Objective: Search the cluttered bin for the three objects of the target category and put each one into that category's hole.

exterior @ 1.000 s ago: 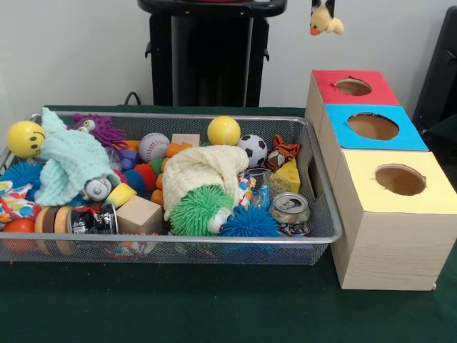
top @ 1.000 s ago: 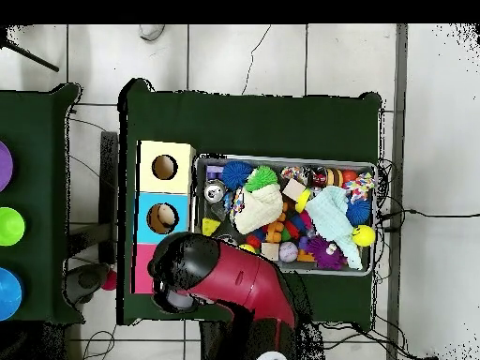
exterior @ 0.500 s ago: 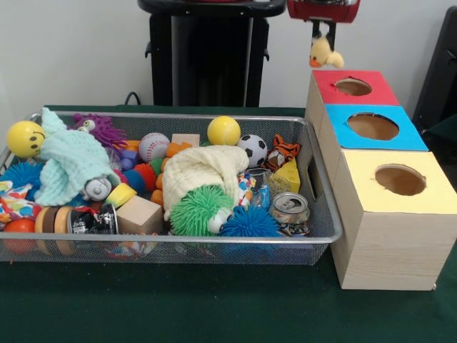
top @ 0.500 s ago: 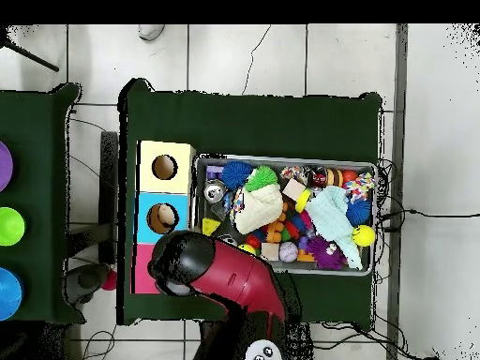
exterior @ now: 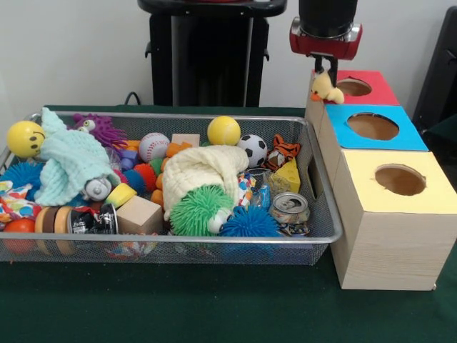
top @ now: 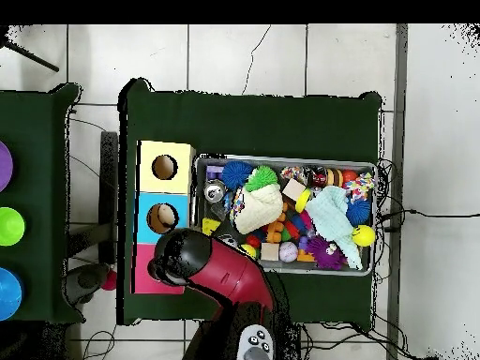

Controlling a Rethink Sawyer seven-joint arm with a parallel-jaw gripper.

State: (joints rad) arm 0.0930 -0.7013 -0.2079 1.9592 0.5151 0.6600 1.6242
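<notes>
Right now the gripper [exterior: 328, 71] is clenched on a small yellow duck [exterior: 325, 88]. It hangs just left of the red box [exterior: 371, 91], beside its hole [exterior: 353, 86].

A small yellow plush duck with an orange beak [exterior: 326, 87] hangs tilted directly beneath the gripper [exterior: 333, 66], just beside the red-topped box's round hole [exterior: 353, 86].

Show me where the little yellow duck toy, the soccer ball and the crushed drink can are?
yellow duck toy [exterior: 325, 88], front view, on its body, hanging under the pincer by the red box.
soccer ball [exterior: 251, 148], front view, on its middle.
crushed drink can [exterior: 290, 207], front view, on its top end.
</notes>
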